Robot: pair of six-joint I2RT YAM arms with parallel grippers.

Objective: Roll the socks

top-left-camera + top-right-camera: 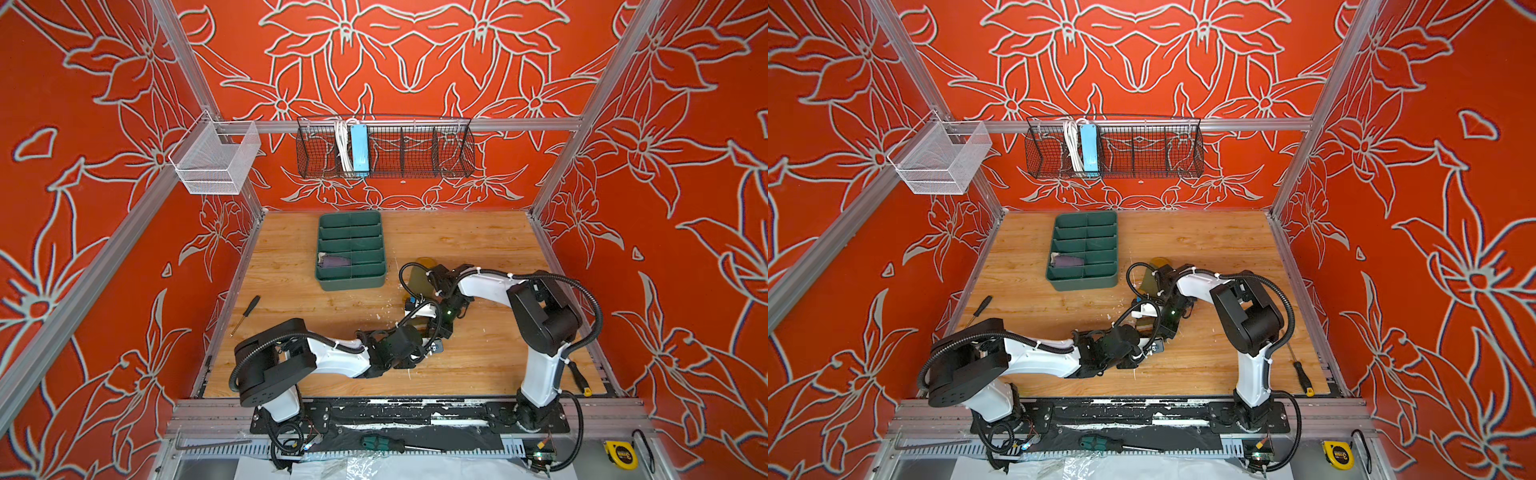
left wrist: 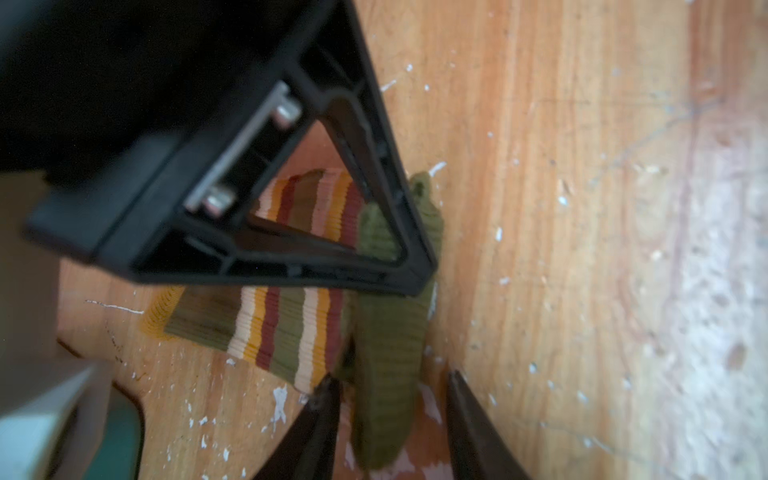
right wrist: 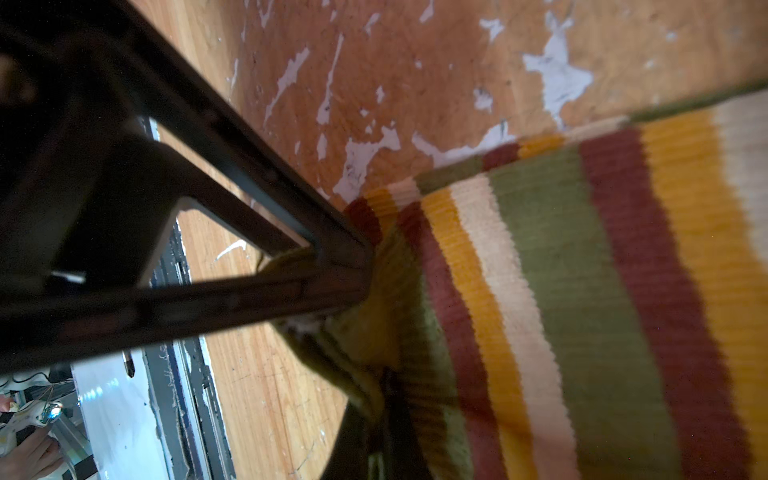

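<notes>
One striped sock point(image 2: 291, 328) on flecked wood tabletop point(image 2: 582, 208); red floral walls point(image 1: 83, 208).

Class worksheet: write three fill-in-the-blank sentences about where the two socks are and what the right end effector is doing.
The purple sock lies inside the green ____.
The striped olive sock lies on the wooden ____.
The right end effector is ____ on the olive sock.
Missing words: tray; table; shut.
</notes>
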